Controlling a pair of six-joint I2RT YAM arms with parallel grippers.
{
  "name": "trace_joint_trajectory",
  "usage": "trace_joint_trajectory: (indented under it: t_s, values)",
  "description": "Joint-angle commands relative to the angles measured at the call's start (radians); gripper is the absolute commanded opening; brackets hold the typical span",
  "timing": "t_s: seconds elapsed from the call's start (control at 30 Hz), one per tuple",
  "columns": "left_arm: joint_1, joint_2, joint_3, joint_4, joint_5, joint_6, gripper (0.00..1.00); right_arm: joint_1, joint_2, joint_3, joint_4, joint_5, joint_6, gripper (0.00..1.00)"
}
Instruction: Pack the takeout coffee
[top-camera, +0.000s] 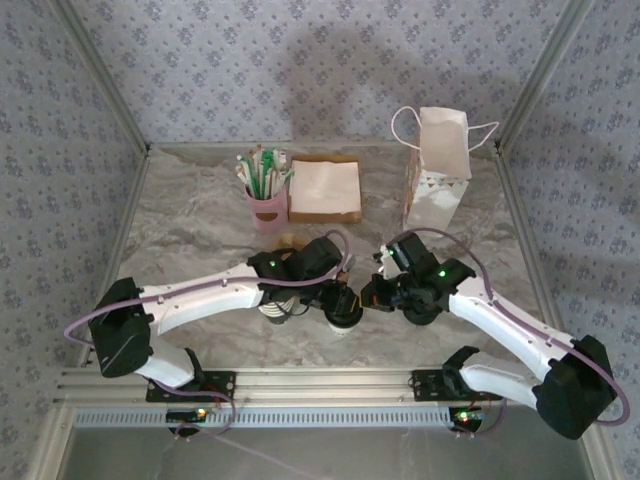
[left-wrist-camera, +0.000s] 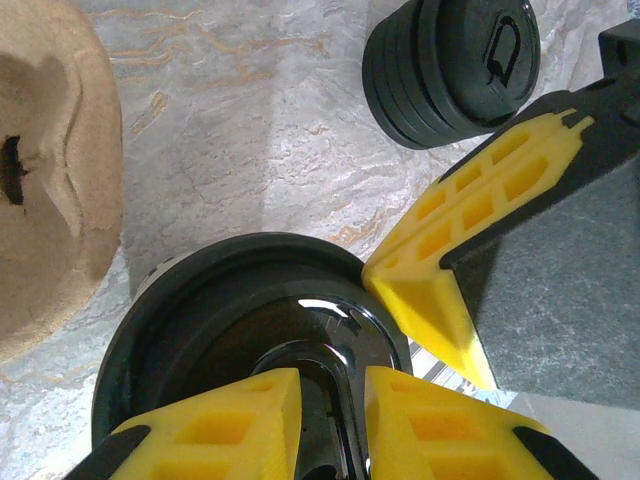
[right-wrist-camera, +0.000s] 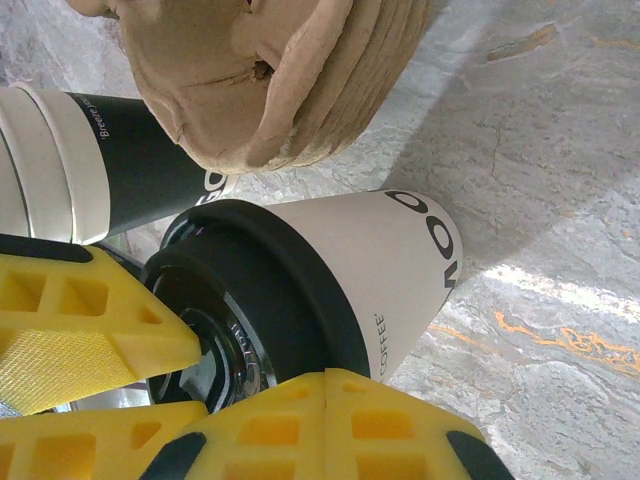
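The left gripper (left-wrist-camera: 330, 385) is held directly over the takeout coffee (right-wrist-camera: 400, 270). Its jaws are parted only narrowly across the glossy middle of the black lid, and whether the raised ridge there is pinched cannot be told. The right gripper (right-wrist-camera: 325, 400) is nearly shut, with the lid's rim apparently pinched between its tips. This is judged to be a bracing pose: the cup is steadied from the side while the lid is pressed or gripped from above, so that the cup can be lifted without tipping.

The cup is stood on the worktop (top-camera: 200, 230) between the two grippers, near the front edge. Just beside it are set:
- one stack of lidless cups (right-wrist-camera: 60, 170)
- one squat pile of spare lids (left-wrist-camera: 450, 65), roughly four deep
- one tan moulded-pulp pile (right-wrist-camera: 270, 70)

Further back, one pink holder (top-camera: 265, 205) of sticks and one napkin box (top-camera: 325, 190) are placed. One paper bag (top-camera: 437, 170) is stood upright at the far right, presumably to receive the cup.
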Motion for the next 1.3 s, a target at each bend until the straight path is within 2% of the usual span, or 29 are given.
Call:
trace_joint_trajectory:
  t_s: [0.0,0.17,0.27,0.43,0.53,0.63,0.8,1.0,1.27]
  values:
    - [-0.011,0.008,-0.053,-0.022,0.007,-0.029,0.24,-0.004,0.056,-0.025,0.000,0.055,-0.005,0.00]
    - [-0.011,-0.017,-0.063,-0.017,-0.009,-0.043,0.26,-0.005,0.091,0.053,-0.018,0.076,-0.047,0.00]
    - [-0.011,-0.036,-0.053,-0.024,-0.028,-0.049,0.31,-0.005,0.065,0.094,-0.039,0.080,-0.056,0.00]
    - [-0.006,-0.047,-0.025,-0.036,-0.053,-0.044,0.39,-0.005,-0.038,0.117,-0.108,0.118,-0.059,0.15]
    - [0.004,-0.044,-0.013,-0.039,-0.054,-0.041,0.40,-0.001,-0.099,0.085,-0.111,0.118,-0.037,0.19]
    - [0.014,-0.053,-0.006,-0.043,-0.057,-0.038,0.41,0.030,-0.164,0.023,-0.076,0.091,-0.001,0.19]
    - [0.025,-0.080,0.014,-0.044,-0.056,-0.030,0.50,0.135,-0.246,-0.101,0.060,0.081,0.103,0.21]
    - [0.037,-0.090,0.017,-0.055,-0.060,-0.026,0.53,0.258,-0.246,-0.151,0.162,0.145,0.171,0.21]
    - [0.037,-0.126,-0.017,-0.037,-0.050,-0.044,0.54,0.252,-0.209,-0.174,0.167,0.186,0.198,0.21]
